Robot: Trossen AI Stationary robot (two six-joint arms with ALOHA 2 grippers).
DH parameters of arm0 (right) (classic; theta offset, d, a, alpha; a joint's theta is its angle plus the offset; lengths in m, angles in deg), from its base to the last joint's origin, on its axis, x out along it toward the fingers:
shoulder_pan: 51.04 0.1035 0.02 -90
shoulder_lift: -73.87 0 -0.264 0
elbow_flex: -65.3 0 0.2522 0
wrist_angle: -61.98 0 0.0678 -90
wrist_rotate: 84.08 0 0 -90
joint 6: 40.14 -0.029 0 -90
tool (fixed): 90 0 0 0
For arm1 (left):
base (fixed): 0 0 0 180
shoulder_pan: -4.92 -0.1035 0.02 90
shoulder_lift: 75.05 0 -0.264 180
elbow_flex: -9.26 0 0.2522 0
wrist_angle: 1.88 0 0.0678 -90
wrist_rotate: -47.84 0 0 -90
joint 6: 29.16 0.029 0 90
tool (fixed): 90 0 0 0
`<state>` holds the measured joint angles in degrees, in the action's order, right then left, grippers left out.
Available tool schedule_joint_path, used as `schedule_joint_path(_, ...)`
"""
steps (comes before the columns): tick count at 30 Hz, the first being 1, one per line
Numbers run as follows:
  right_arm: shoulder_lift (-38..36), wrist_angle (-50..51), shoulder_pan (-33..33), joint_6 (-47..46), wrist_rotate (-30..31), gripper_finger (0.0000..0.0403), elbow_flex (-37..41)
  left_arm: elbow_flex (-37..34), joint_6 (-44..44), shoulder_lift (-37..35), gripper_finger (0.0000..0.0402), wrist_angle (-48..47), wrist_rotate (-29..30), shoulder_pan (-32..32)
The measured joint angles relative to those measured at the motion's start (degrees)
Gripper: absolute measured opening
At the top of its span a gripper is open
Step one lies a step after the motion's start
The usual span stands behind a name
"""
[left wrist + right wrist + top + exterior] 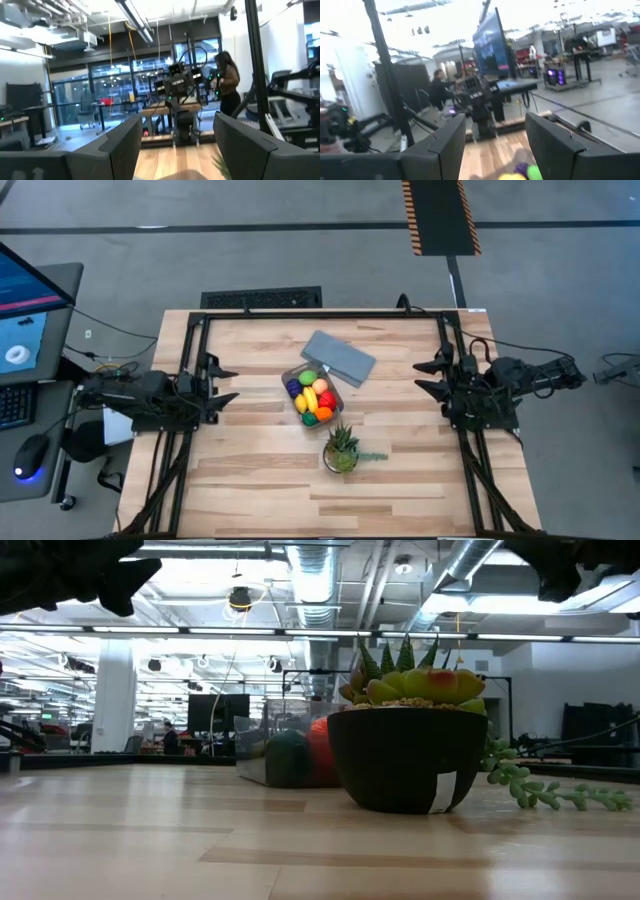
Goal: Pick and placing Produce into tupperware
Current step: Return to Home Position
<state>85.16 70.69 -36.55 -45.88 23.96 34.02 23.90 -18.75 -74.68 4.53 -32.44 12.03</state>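
Observation:
The clear tupperware (312, 394) stands in the middle of the table, slanted, with several pieces of Produce (314, 397) in it: red, orange, yellow, green and purple. The right wrist view catches some of that Produce (521, 172). In the low view the tupperware (262, 745) shows behind the plant pot, with red and dark green pieces inside. My left gripper (232, 384) hangs open over the table's left edge, pointing toward the tupperware and well short of it. My right gripper (421, 376) hangs open over the right edge, pointing inward. Both are bare.
A folded grey-blue cloth (340, 358) lies just beyond the tupperware, touching its far corner. A spiky green potted plant (341, 450) stands near the tupperware's front side, with a trailing stem (545, 790). A black frame (320, 314) rims the table. A person (229, 82) stands in the room.

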Motion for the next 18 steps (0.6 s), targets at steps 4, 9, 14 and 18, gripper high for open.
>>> schedule_joint_path(4,0.0,-2.3,1.6,1.5,-0.3,0.0230,0.0,-0.2,2.2,-0.2,0.0234,2.9,-1.8,0.0)
schedule_joint_path(9,0.0,-10.2,3.1,3.7,-0.6,0.0230,3.2,-0.2,5.3,-0.2,0.0234,5.4,-3.9,0.0)
schedule_joint_path(14,-0.9,-25.8,3.0,4.0,-4.3,0.0230,11.9,-0.2,5.3,-0.2,0.0234,6.3,-6.3,0.0)
schedule_joint_path(18,-0.8,-26.1,0.0,-2.5,-10.3,0.0230,14.2,-0.2,4.5,-0.2,0.0234,6.3,-6.5,0.0)
